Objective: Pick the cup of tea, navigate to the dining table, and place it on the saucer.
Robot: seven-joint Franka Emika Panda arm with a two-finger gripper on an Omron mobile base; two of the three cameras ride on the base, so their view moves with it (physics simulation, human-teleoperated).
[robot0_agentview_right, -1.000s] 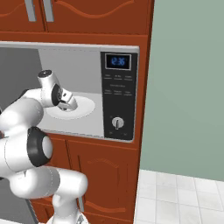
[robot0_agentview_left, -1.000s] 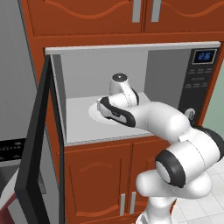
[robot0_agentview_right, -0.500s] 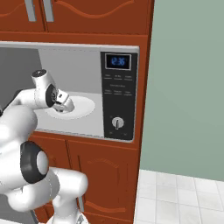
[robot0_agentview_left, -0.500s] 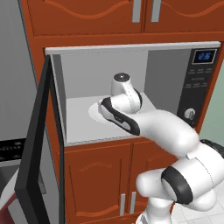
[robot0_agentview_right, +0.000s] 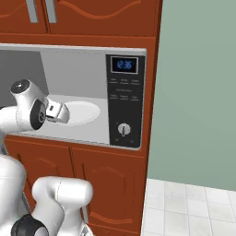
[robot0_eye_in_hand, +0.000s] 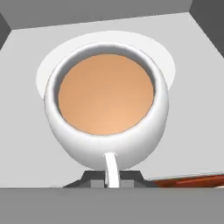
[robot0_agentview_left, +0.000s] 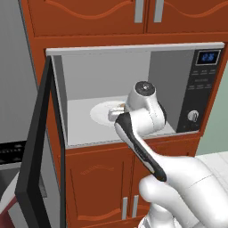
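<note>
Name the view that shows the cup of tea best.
The hand view: the cup fills the middle, brown tea visible from above, handle pinched by the gripper. In the left base view only a sliver peeks past the hand; the right base view leaves it unclear.

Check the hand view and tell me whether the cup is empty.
No, the cup of tea is filled with brown liquid nearly to its rim, above the white turntable plate of the microwave.

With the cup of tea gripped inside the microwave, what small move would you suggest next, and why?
Probably draw the cup of tea straight back out through the open front, keeping it level. The gripper is shut on its handle, the tea stands close to the rim, and the cup sits over the white turntable inside the microwave.
</note>
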